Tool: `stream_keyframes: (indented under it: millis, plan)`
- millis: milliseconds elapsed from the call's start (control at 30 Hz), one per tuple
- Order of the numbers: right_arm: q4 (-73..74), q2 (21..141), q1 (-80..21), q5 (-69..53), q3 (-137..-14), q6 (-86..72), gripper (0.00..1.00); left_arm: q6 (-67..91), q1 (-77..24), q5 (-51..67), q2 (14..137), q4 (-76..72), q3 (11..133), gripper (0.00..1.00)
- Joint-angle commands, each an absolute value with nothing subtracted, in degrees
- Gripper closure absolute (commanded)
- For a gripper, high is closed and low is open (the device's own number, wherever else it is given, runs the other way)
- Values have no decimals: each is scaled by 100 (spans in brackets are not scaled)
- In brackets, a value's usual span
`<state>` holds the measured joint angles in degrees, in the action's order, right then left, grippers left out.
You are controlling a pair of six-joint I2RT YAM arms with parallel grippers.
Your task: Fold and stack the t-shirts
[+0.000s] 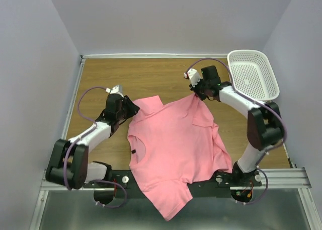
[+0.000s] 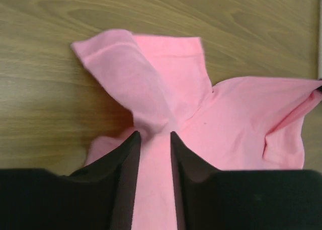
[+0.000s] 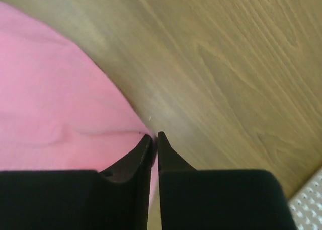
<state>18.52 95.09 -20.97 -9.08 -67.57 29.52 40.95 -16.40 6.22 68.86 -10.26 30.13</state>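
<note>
T-shirt (image 1: 173, 149) salmon-pink, rumpled, hanging over table edge; right jaws pinching its cloth.

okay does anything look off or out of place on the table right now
Yes: the pink t-shirt lies crooked, a sleeve hanging over the table's near edge across the mounting rail, with one sleeve bunched. The white basket looks fine.

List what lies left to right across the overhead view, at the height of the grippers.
Left gripper → pink t-shirt → right gripper → white basket.
</note>
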Motion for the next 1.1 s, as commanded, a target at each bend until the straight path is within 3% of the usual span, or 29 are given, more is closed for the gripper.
stream_keyframes:
  millis: [0,33,67,167,233,367,500,633,767,1000,1067]
  plan:
    - [1195,10457,-2030,-335,-7550,2787,83,4298,-1231,808,7829,-1838,3655,53]
    - [1195,10642,-2013,-195,-7811,2673,72,4159,-1161,661,7996,-1585,3822,48]
    - [1195,10687,-2004,-45,-7909,2594,50,4053,-1143,450,8033,-1460,4180,44]
    - [1187,10522,-1925,-35,-8042,2347,41,3701,-1090,80,7859,-917,4674,35]
    - [1204,10233,-1829,-183,-7903,2207,32,3332,-1029,-287,7657,-626,5070,23]
    - [1475,9696,-1705,-1482,-7358,2232,17,3041,-809,-194,7620,-492,5054,21]
    - [1906,9483,-1696,-3457,-6962,1761,17,3304,-510,779,8199,-650,5036,26]
    - [2030,9615,-1696,-4025,-6952,1407,18,3436,-422,1203,8981,-598,5317,33]
    - [2126,9545,-1696,-3385,-6979,1555,20,3446,-422,1266,9412,-580,5449,35]
    - [3058,9440,-1766,-2674,-6479,2320,40,3287,-396,1195,9659,-220,5634,36]
    - [3067,9361,-1889,-2348,-6233,2434,40,3261,-404,1160,9685,-141,5677,36]
